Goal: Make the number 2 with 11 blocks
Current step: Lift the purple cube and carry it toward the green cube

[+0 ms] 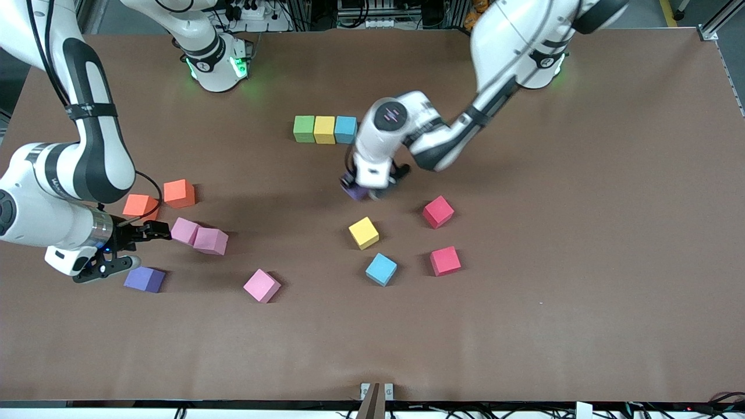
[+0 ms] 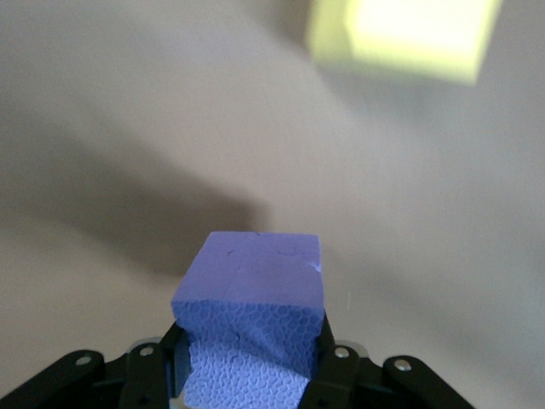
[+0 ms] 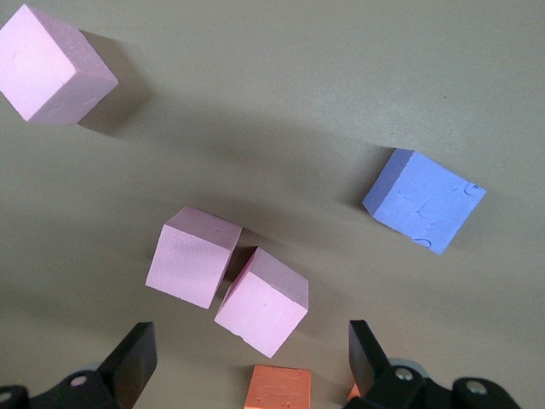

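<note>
Purple block [image 2: 249, 294] | matte foam, clamped in left end effector [image 1: 372, 187] | right end effector [image 1: 135, 249] wide, empty

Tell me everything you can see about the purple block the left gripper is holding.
The purple block is a small matte foam cube, violet-blue, with a smooth top face and a pebbled, cell-textured side. The left gripper is shut on it, a finger pressed against each of two opposite sides. It sits level in the grip, roughly square to the fingers. It is over bare table, between the green-yellow-blue row and the loose yellow block. Its underside does not touch the table.
</note>
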